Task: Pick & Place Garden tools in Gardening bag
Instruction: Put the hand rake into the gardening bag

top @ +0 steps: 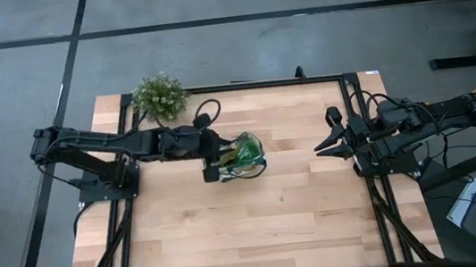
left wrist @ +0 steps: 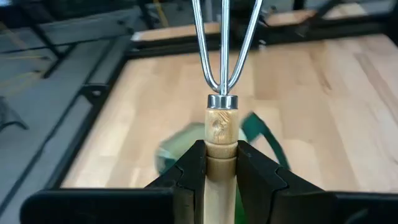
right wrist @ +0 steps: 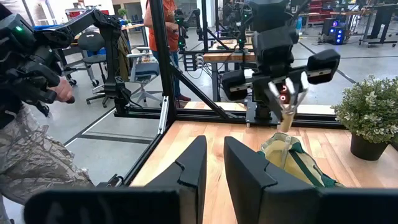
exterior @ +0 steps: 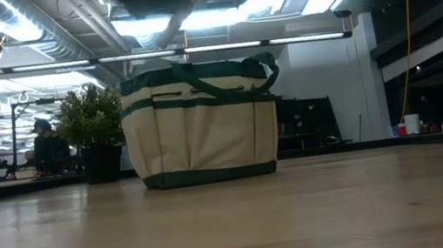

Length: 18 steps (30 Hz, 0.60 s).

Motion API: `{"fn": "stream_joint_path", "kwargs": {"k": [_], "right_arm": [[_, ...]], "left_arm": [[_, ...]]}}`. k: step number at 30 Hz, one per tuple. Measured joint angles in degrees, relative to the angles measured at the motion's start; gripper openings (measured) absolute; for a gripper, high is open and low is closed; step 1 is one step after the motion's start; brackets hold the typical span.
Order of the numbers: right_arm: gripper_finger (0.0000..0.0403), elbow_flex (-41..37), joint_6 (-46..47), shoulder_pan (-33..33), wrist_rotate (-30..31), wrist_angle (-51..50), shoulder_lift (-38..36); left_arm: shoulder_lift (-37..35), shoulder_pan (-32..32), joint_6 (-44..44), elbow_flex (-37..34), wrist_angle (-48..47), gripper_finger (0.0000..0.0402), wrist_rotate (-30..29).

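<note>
My left gripper (top: 215, 165) is shut on the wood-handled mini rake (left wrist: 222, 118), right over the beige gardening bag with green trim (top: 245, 155). The bag stands upright on its base near the table's middle (exterior: 201, 123). The rake's metal tines (left wrist: 222, 43) point up, away from the bag, which shows blurred beneath them (left wrist: 186, 140). In the right wrist view the left gripper (right wrist: 286, 93) hangs above the bag's open top (right wrist: 289, 152). My right gripper (top: 328, 134) is open and empty near the table's right edge. No other tool shows on the table. My left gripper pinches the rake's wooden handle (left wrist: 221, 134) between its two fingers, just behind the metal collar (left wrist: 222, 101). The fingers lie along the handle and slant gently down from above. The rake is lifted clear of the table, handle end leading toward the bag's opening.
A bushy potted plant (top: 160, 96) stands at the table's far left corner, behind the bag (exterior: 94, 125). Bare wood lies between the bag and my right gripper and along the near side. A person (right wrist: 31, 137) stands beyond the table in the right wrist view.
</note>
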Motion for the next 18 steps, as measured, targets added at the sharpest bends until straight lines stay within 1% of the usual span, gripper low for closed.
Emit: {"fn": "stream_joint_path", "kwargs": {"k": [4,10,18], "right_arm": [[0.006,0.0,0.0,0.0,0.0,0.0,0.0],[0.006,0.0,0.0,0.0,0.0,0.0,0.0],[0.006,0.0,0.0,0.0,0.0,0.0,0.0]], "left_arm": [[0.5,1.7,1.5,0.0,-1.5,0.0066,3.9],[1.6,4.5,4.5,-0.1,-2.2,0.0066,6.1],[3.8,8.0,1.5,0.0,-0.8,0.0066,11.6]]}}
